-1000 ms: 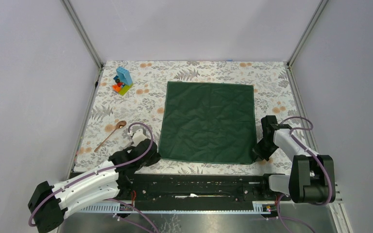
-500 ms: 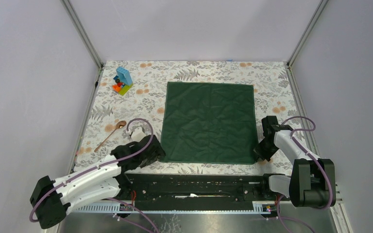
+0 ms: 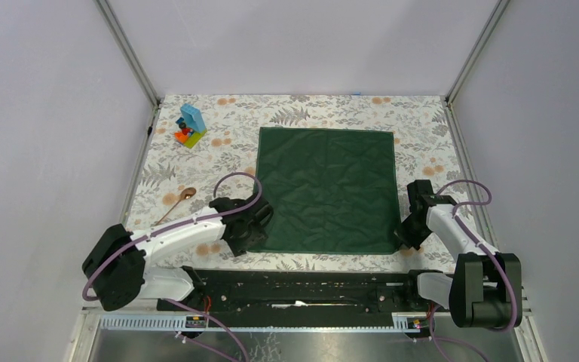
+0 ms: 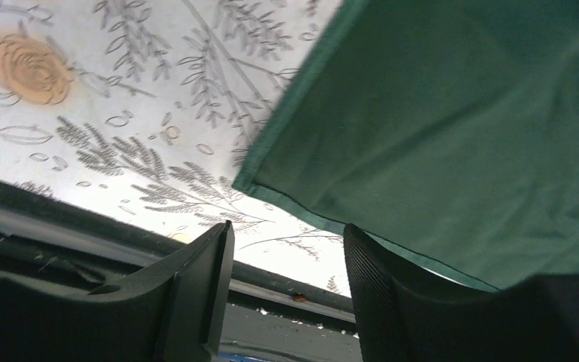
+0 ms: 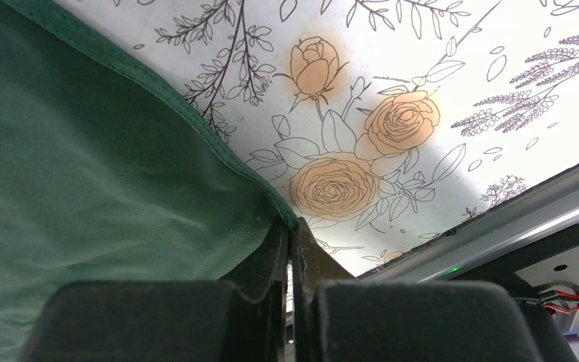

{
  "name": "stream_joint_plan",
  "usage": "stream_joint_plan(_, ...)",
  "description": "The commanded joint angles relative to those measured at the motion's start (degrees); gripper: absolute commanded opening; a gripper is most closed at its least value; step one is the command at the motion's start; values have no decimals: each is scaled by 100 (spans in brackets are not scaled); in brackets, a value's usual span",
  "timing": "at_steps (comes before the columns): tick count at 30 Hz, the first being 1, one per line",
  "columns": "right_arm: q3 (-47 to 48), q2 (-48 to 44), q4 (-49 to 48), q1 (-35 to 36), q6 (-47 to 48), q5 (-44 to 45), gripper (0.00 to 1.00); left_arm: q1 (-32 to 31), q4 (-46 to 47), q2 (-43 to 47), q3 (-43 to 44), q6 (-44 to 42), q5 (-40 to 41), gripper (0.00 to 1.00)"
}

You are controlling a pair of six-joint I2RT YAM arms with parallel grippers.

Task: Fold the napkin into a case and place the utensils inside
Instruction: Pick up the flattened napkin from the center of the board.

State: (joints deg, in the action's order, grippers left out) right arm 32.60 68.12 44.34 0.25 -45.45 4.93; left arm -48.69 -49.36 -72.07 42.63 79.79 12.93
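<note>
The napkin [image 3: 324, 188] lies flat on the counter [image 3: 219, 162]. Its near right corner is pinched by the right end effector [image 5: 292, 245]. The left end effector [image 4: 286, 234] is spread beside its near left corner. A spoon [image 3: 188, 194] lies left of the napkin.

On table covering [image 3: 309, 113]: napkin [image 3: 324, 190] centre; spoon [image 3: 185, 195] left of it; block stack [image 3: 190, 127] far-left corner.

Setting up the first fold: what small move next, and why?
Probably ease the left jaws forward over the near-left corner of the napkin, then close: they stand open just short of it, while the right jaws pinch the near-right corner.
</note>
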Motion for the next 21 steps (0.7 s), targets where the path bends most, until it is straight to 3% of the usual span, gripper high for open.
stream_joint_plan(1,39,-167,100,10,-52,0,0,173,-392,-134,99,488,-139,57)
stream_joint_plan(4,11,-185,66,10,-26,-1,0,276,-355,-289,79,530,-144,50)
stream_joint_plan(21,-8,-172,8,10,1,-41,0,465,153,-819,-71,390,-46,49)
